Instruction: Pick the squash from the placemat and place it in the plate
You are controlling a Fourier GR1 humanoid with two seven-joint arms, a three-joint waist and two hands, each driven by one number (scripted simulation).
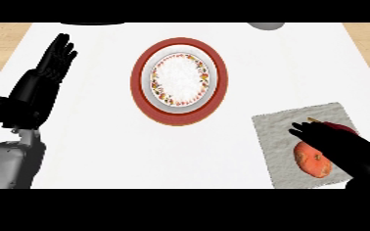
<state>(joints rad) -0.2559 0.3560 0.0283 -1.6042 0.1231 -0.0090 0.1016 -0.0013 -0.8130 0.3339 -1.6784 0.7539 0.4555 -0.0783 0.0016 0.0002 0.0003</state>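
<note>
An orange squash lies on a grey placemat at the lower right of the white counter. My right hand lies over the squash's right side, fingers stretched toward the upper left across its top, hiding part of it. I cannot see fingers curled under it. A round plate with a red-brown rim and a white patterned middle sits at the centre, well left of the placemat, with nothing on it. My left hand rests open at the far left, fingers up.
A grey round object peeks in at the top right edge. A dark shape shows at the top left edge. Wooden surface shows beyond the counter's top corners.
</note>
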